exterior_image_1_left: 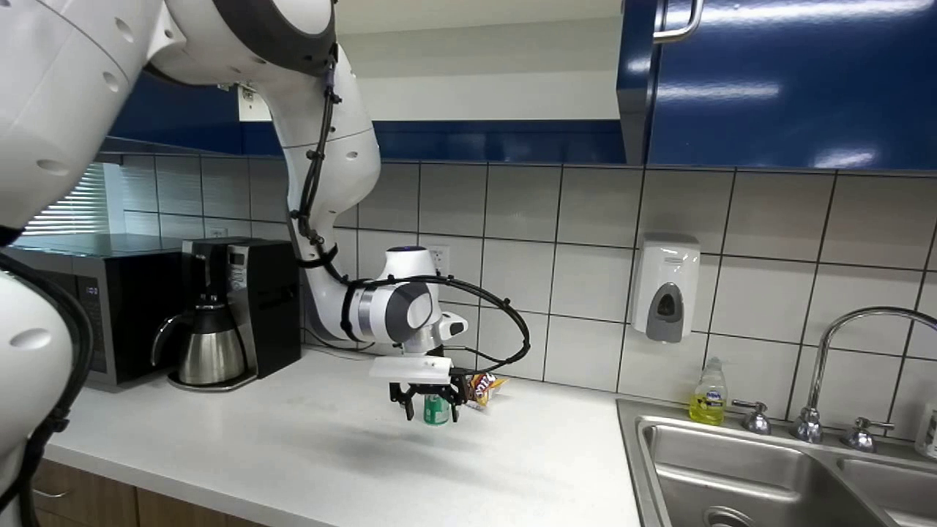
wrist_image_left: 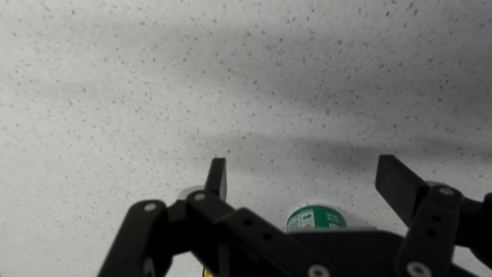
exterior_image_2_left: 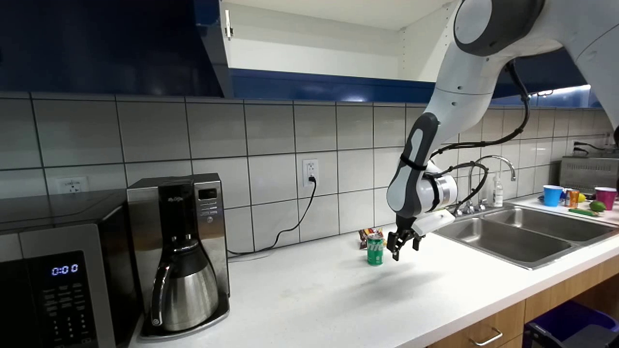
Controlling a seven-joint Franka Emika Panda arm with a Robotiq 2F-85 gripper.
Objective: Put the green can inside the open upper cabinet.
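Can point(exterior_image_2_left: 375, 249): stood upright on the counter point(exterior_image_2_left: 300, 295), toward the tiled wall point(exterior_image_2_left: 271, 130); in the wrist view only a strip of its green side is shown, the rest being covered by the claw point(wrist_image_left: 301, 160).
Claw: held above the counter on the near side of the can, its fingers point(wrist_image_left: 398, 184) spread wide and pointed down; a gap is shown between the can and either finger.
Bag point(exterior_image_2_left: 371, 232): laid beyond the can, by the wall, and partly hidden behind it in an exterior view.
Arm point(exterior_image_2_left: 464, 87): bent down over the counter; part of the cabinet point(exterior_image_2_left: 314, 29) is crossed by it in both exterior views.
Cabinet: hung high on the wall above the counter, opened at the front; white is shown inside, and a blue edge is run along the bottom.
Outlet point(exterior_image_2_left: 310, 170): set in the wall, left of the can; a black cable point(exterior_image_2_left: 290, 228) is plugged into it.
Coffee maker point(exterior_image_2_left: 211, 232): placed at the left of the counter, a steel jug point(exterior_image_2_left: 193, 292) set on its base.
Microwave point(exterior_image_2_left: 58, 241): placed farther left; 0:00 is displayed on its front.
Sink point(exterior_image_1_left: 635, 454): set into the counter, right of the can; a tap point(exterior_image_1_left: 817, 366) is mounted at its far edge.
Soap bottle point(exterior_image_1_left: 708, 395): stood left of the tap, its liquid coloured yellow.
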